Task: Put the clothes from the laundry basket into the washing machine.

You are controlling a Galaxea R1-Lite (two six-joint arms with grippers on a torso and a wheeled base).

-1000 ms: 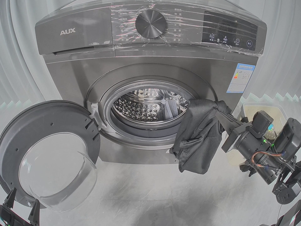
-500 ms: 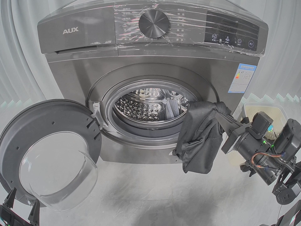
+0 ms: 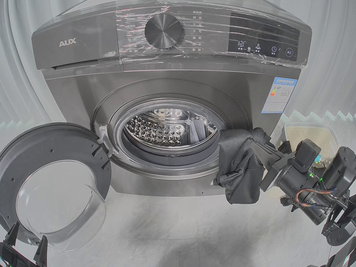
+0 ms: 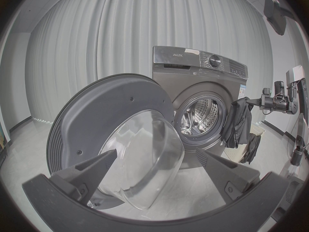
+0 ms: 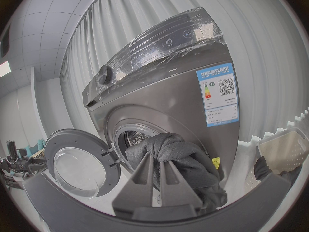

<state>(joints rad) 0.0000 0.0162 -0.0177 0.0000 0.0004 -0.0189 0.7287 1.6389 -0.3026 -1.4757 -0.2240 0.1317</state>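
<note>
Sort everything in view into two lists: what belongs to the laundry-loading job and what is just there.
Job: black garment, gripped by the right gripper; washing machine, its door open; laundry basket with another dark garment hanging over its rim.

Just there: curtain; energy label; left gripper, open, low by the door.

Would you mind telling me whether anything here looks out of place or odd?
Crinkled plastic film covers the washing machine's control panel, and a dark garment hangs over the laundry basket's rim.
</note>
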